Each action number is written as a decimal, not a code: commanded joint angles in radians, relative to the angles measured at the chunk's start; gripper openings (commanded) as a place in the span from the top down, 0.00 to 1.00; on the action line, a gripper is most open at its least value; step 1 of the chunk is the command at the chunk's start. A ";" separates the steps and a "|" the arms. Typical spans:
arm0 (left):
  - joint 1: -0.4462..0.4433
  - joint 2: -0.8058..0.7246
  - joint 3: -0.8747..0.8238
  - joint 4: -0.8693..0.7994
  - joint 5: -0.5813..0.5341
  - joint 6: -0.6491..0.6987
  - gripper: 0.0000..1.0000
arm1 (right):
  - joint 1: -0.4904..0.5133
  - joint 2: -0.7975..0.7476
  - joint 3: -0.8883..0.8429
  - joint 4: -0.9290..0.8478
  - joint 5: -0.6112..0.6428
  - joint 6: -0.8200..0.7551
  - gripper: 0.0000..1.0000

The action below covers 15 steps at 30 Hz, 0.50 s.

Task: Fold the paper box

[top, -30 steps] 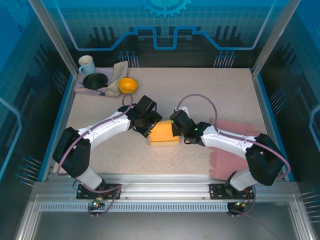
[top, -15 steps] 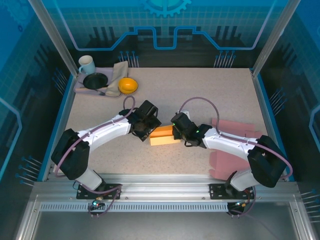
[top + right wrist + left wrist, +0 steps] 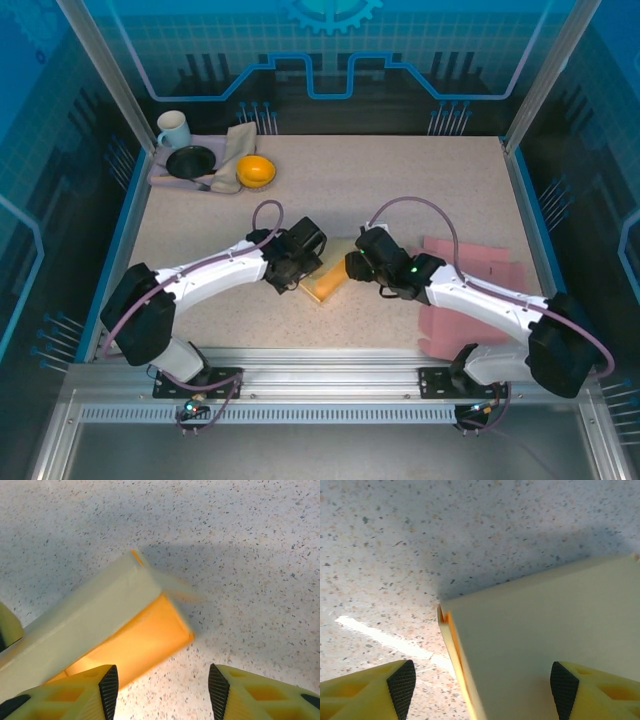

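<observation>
The paper box (image 3: 326,281) lies tilted on the table between both arms, pale yellow outside and orange inside. My left gripper (image 3: 303,262) is at its left end. In the left wrist view that gripper (image 3: 483,690) is open, with the box's pale face (image 3: 545,630) reaching in between the fingers; the left pad (image 3: 402,685) stands clear of the box's edge. My right gripper (image 3: 352,265) is at the box's right end. In the right wrist view it (image 3: 163,690) is open, and the orange side of the box (image 3: 135,645) sits close to its left finger (image 3: 107,687).
Pink flat sheets (image 3: 470,290) lie on the table at the right, partly under the right arm. At the back left a tray (image 3: 160,178) carries a mug (image 3: 172,128), a black bowl (image 3: 190,160), a cloth and an orange bowl (image 3: 255,171).
The right gripper has opened and let go of the box. The box has turned from lying square to lying tilted and sits lower. Both grippers moved toward the near edge.
</observation>
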 commanded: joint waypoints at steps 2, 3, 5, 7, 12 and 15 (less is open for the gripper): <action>-0.013 0.022 -0.034 -0.038 -0.050 -0.007 0.25 | 0.016 -0.079 -0.028 -0.135 -0.034 -0.024 0.45; -0.013 0.027 -0.036 -0.035 -0.050 -0.008 0.25 | 0.017 -0.096 -0.033 -0.147 -0.035 -0.029 0.44; -0.015 0.039 -0.036 -0.031 -0.053 -0.008 0.25 | 0.015 -0.123 -0.036 -0.165 -0.040 -0.044 0.42; -0.016 0.051 -0.029 -0.031 -0.056 -0.005 0.25 | 0.012 -0.133 -0.021 -0.179 -0.040 -0.058 0.42; -0.016 0.083 -0.007 -0.045 -0.065 0.007 0.25 | -0.031 -0.106 0.057 -0.166 -0.062 -0.127 0.41; -0.016 0.088 -0.008 -0.041 -0.068 0.009 0.25 | -0.078 -0.019 0.133 -0.145 -0.109 -0.153 0.41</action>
